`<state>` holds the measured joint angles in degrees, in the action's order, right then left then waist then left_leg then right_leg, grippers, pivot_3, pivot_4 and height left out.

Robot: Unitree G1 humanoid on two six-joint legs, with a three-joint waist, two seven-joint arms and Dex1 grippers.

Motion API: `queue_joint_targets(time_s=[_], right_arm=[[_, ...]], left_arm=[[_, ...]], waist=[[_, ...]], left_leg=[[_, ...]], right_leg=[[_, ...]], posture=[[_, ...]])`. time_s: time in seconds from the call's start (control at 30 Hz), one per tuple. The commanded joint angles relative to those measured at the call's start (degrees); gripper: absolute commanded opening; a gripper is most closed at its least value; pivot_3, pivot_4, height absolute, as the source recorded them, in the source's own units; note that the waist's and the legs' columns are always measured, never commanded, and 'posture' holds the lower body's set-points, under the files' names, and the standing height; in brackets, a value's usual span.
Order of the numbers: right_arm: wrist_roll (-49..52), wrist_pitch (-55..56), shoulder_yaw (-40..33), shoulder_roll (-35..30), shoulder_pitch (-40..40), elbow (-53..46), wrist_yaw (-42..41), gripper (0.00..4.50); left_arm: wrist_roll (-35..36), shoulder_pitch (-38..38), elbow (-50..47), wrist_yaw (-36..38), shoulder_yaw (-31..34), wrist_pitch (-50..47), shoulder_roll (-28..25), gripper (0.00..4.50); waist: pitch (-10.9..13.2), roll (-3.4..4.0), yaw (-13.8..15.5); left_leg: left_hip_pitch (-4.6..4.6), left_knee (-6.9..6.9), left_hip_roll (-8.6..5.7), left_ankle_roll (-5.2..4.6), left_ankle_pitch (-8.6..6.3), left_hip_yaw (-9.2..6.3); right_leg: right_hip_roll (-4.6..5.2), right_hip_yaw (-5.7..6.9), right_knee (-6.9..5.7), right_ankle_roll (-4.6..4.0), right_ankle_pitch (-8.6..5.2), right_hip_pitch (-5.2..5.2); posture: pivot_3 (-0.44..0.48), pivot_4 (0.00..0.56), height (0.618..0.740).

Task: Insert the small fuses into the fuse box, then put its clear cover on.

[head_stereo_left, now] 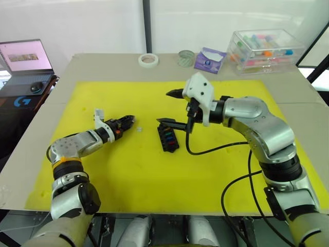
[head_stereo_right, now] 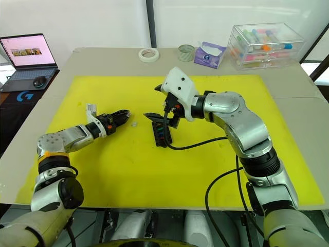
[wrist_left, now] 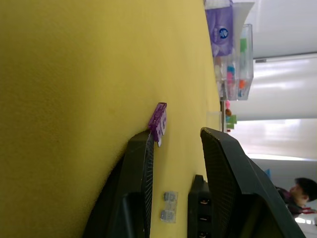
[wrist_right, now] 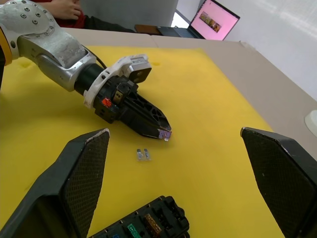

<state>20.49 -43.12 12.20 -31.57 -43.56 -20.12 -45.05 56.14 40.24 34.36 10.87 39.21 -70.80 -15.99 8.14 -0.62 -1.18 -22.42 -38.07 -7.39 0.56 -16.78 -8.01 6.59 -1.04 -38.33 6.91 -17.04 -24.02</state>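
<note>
A yellow mat (head_stereo_left: 128, 175) was spread over the middle of the desk (head_stereo_left: 103, 64). The fuse box (head_stereo_left: 168, 138) was seen lying near the middle of the mat, with small coloured fuses already set in its slots. The right gripper (head_stereo_left: 172, 109) was held well above the mat, near the far end of the fuse box, its two black fingers spread wide apart with nothing between them. The left gripper (head_stereo_left: 130, 120) was seen low over the mat, on the left side of the fuse box and a little apart from it. A purple fuse (wrist_left: 158, 121) was seen at the tip of one of its fingers (wrist_left: 141, 168); the fingers looked apart, and it could not be told if the fuse was truly pinched. A tiny pale fuse (wrist_right: 143, 154) was seen lying on the mat, between the left gripper and the fuse box. Along the far edge of the desk, a roll of tape (head_stereo_left: 148, 60), a purple tissue pack (head_stereo_left: 209, 59) and a large clear box (head_stereo_left: 264, 49) of coloured tubes were seen. A laptop (head_stereo_left: 25, 60) was seen beyond the desk's left edge.
</note>
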Motion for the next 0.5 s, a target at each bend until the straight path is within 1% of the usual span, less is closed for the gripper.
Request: queue_joint_targets(time_s=[0.03, 0.13, 0.23, 0.3, 0.5], right_arm=[[0.31, 0.38, -1.01, 0.01, -1.48, -1.81, -0.11, 4.5], [0.41, 0.21, -1.02, 0.02, -1.42, -2.04, -0.11, 4.5], [0.46, 0.0, -1.04, -0.02, -1.33, -2.2, -0.09, 4.5], [0.43, -0.08, -1.04, -0.09, -1.22, -2.32, -0.08, 4.5], [0.44, -0.12, -1.04, -0.02, -1.12, -2.39, 0.0, 4.5]], left_arm=[[1.36, -1.74, 4.99, -5.66, 4.48, 0.44, 1.28, 1.59], [2.54, -1.16, 7.11, -8.46, 6.59, 1.09, 1.43, 1.59], [2.97, -1.39, 7.09, -9.74, 6.74, 0.43, 1.44, 1.59], [3.78, -1.59, 6.13, -11.0, 6.89, -0.3, 1.91, 1.59], [7.78, -2.57, -1.04, -18.38, 7.71, -3.19, 5.3, 1.59]], waist=[[0.0, 0.0, 0.04], [-0.01, 0.0, 0.07], [-0.06, 0.07, 0.04], [-0.08, 0.09, 0.02], [-0.09, 0.09, 0.02]], left_leg=[[0.0, 0.0, 0.0, 0.0, 0.0, 0.0], [0.0, 0.0, 0.0, 0.0, 0.0, 0.0], [0.0, 0.0, 0.0, 0.0, 0.0, 0.0], [0.0, 0.0, 0.0, 0.0, 0.0, 0.0], [0.0, 0.01, -0.01, 0.0, 0.0, 0.02]], right_leg=[[0.0, 0.0, 0.0, 0.0, 0.0, 0.0], [0.0, 0.0, 0.0, 0.0, 0.0, 0.01], [0.0, 0.0, 0.0, 0.0, 0.0, 0.0], [0.0, -0.01, 0.0, 0.0, 0.0, 0.0], [0.01, -0.03, 0.0, 0.0, 0.0, 0.0]], posture=[[0.0, 0.15, 0.74], [0.0, 0.15, 0.74], [0.0, 0.15, 0.74], [0.0, 0.15, 0.74], [0.0, 0.15, 0.74]])
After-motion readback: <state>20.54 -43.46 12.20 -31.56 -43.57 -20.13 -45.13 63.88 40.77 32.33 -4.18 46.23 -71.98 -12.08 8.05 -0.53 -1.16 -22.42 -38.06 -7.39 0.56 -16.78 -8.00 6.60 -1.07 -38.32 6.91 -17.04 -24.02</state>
